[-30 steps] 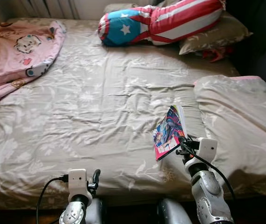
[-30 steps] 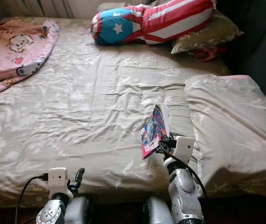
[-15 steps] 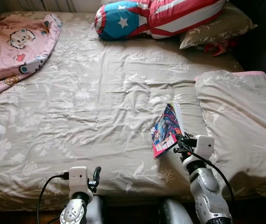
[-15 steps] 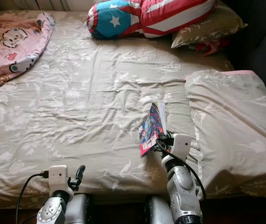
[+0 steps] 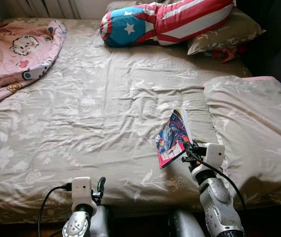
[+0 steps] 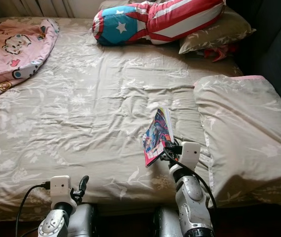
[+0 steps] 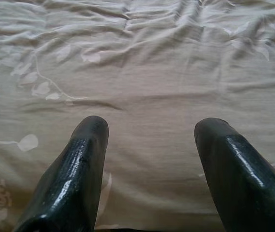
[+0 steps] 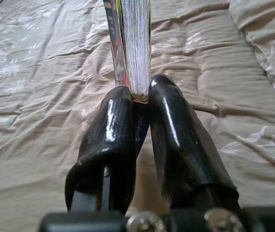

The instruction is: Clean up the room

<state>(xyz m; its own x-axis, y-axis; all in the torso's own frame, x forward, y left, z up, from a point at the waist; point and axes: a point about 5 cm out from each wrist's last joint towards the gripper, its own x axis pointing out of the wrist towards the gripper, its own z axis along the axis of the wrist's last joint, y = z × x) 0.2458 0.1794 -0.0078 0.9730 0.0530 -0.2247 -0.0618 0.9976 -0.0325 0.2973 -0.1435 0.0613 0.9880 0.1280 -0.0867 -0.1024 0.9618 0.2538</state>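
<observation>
One wide bed [image 5: 96,113] takes up nearly the whole scene, covered by a wrinkled beige sheet with a pale leaf print. At its far end lies a stars-and-stripes cushion [image 5: 167,22] leaning against a beige pillow [image 5: 226,34], with a small red thing [image 5: 227,53] tucked just beside the pillow. A pink cartoon blanket [image 5: 14,54] is bunched at the far left corner, and a folded beige duvet [image 5: 254,128] covers the right side. The right end effector [image 5: 186,150] is clamped on the lower edge of a colourful comic book [image 5: 172,138], holding it tilted on edge above the sheet just left of the duvet. The left end effector [image 7: 149,145] hovers over bare sheet near the bed's near edge, fingers [image 7: 81,164] apart
</observation>
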